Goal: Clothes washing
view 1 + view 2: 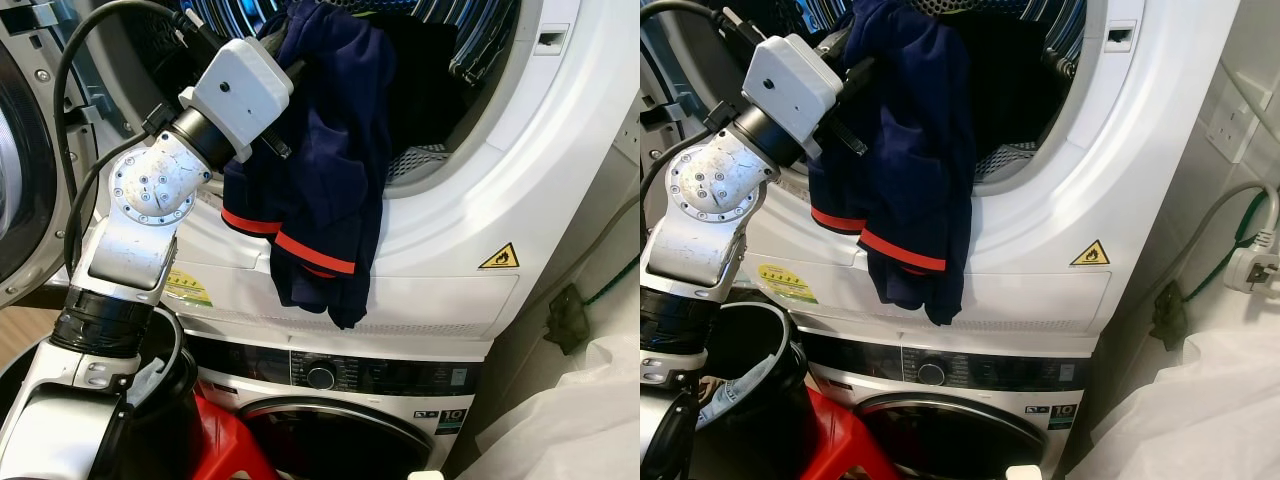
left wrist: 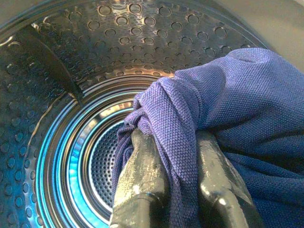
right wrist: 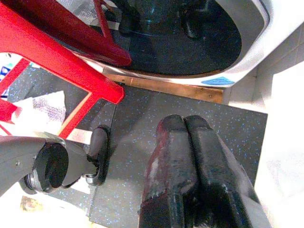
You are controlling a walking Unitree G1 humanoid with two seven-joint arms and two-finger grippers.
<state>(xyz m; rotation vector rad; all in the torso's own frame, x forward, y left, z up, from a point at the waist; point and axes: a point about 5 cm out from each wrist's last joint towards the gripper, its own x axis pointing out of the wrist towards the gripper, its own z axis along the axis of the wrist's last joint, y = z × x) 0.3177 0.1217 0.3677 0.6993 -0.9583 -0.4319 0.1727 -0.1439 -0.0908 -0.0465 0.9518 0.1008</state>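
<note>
Holding the garment [image 1: 320,150] at the mouth of the upper machine's drum [image 2: 71,95], your left gripper [image 2: 183,156] has its two fingers pinched on a bunched fold of the navy cloth, as the left wrist view shows plainly. That bunch sits up inside the opening, while most of the garment hangs out over the door rim [image 1: 470,200] and down the white front panel, its red-striped hems dangling just above the lower machine's control panel [image 1: 330,375].

You grip it high, near a gathered edge, which I judge is why the rest trails: the weight falls outward and nothing beyond the pinch is past the rim. The perforated drum wall is visible beyond the fingers, and some black fabric [image 1: 480,40] already lies at the upper right of the opening.

Your right gripper [image 3: 192,156] hangs low with its fingers pressed together, gripping nothing, pointed at the dark speckled floor [image 3: 142,123] near a red stool [image 3: 57,52] and the lower machine's door. It is idle, so the whole load rests on the left arm.

A black bucket-like bin [image 1: 165,400] stands below your left arm, beside the stool. A loose plug [image 1: 1255,270] and a green cord [image 1: 1230,250] lie against the wall to the right, well apart from the work.

The hanging part could snag on the rim, I would guess.
</note>
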